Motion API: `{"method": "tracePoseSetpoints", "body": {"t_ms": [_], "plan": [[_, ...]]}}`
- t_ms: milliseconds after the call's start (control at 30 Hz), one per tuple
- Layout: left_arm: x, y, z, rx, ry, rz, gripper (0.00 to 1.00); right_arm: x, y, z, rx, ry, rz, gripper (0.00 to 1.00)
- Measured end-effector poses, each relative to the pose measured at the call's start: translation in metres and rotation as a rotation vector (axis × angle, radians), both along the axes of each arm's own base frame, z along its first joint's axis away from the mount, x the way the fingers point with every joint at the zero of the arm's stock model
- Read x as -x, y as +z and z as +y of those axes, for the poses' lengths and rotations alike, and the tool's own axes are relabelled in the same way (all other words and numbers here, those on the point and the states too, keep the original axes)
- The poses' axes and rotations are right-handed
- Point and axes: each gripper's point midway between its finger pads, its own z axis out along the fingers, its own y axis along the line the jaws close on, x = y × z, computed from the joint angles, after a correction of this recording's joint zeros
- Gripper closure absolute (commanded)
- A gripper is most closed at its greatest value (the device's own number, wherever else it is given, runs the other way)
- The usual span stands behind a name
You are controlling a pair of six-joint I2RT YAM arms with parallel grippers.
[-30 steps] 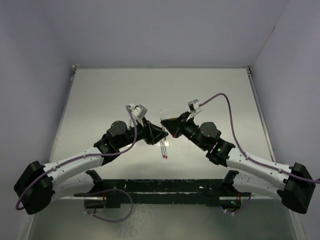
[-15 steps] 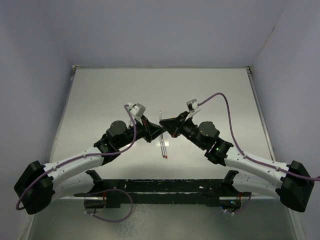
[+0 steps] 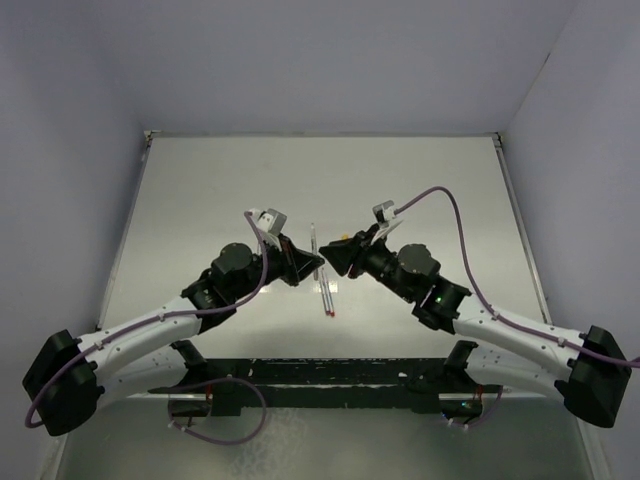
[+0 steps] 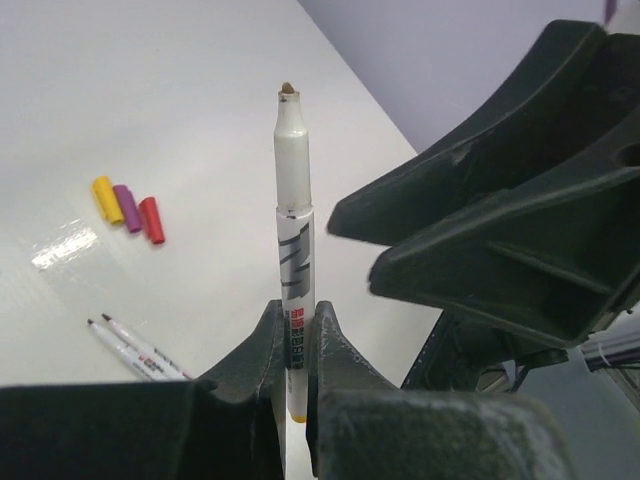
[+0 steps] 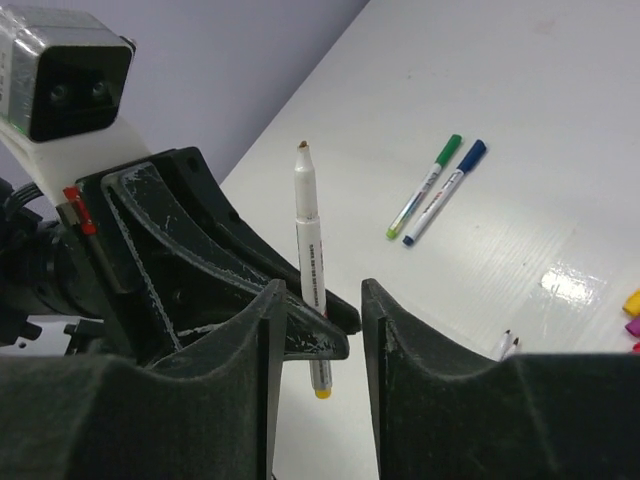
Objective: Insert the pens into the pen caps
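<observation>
Pinch on the yellow pen [image 4: 293, 230], right tool [image 5: 322, 292] spread

The left tool [image 4: 297, 322] is pressed together on the yellow pen. It grips the pen low down on its body. The pen stands straight up. Its bare tip is at the top, with no cap on it. Its little yellow end pokes out under the fingers [image 4: 262, 345].

The right tool is just beside the left tool, up above the middle of the desk [image 3: 200, 200]. Its two black fingers [image 5: 250, 340] are spread apart. In the right wrist view the pen shows through the gap between them. I cannot tell if either finger touches it. The left tool is the one that grips it.

On the desk lie the yellow cap [image 4: 103, 198], the purple cap [image 4: 127, 208] and the red cap [image 4: 151, 220]. They lie side by side, and they look like they touch. The purple cap is in the middle.

Two bare pens [image 4: 135, 348] lie close together on the desk, near the three caps. Their tips have no caps on them. In the top view they lie just below the spot where the two tools meet.

The green pen [image 5: 425, 195] and the blue pen [image 5: 447, 200] lie side by side on the desk, well apart from the tools. Each one has its cap on.
</observation>
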Motion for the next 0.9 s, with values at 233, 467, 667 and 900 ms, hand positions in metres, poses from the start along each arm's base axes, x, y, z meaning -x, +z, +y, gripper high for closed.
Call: {"method": "tracePoseSetpoints", "body": {"t_ms": [233, 467, 667, 900], "plan": [[-0.002, -0.041, 0.020, -0.145, 0.081, 0.105, 1.00, -0.007, 0.003, -0.021, 0.035, -0.105, 0.026, 0.54], [0.005, -0.073, 0.034, -0.262, 0.104, 0.183, 1.00, -0.059, -0.024, -0.036, 0.237, -0.328, 0.205, 0.61], [0.009, -0.087, 0.042, -0.317, 0.112, 0.220, 1.00, -0.097, -0.083, -0.045, 0.458, -0.408, 0.352, 0.66], [0.014, -0.098, 0.049, -0.366, 0.110, 0.242, 1.00, -0.115, -0.133, -0.033, 0.621, -0.395, 0.429, 0.71]]}}
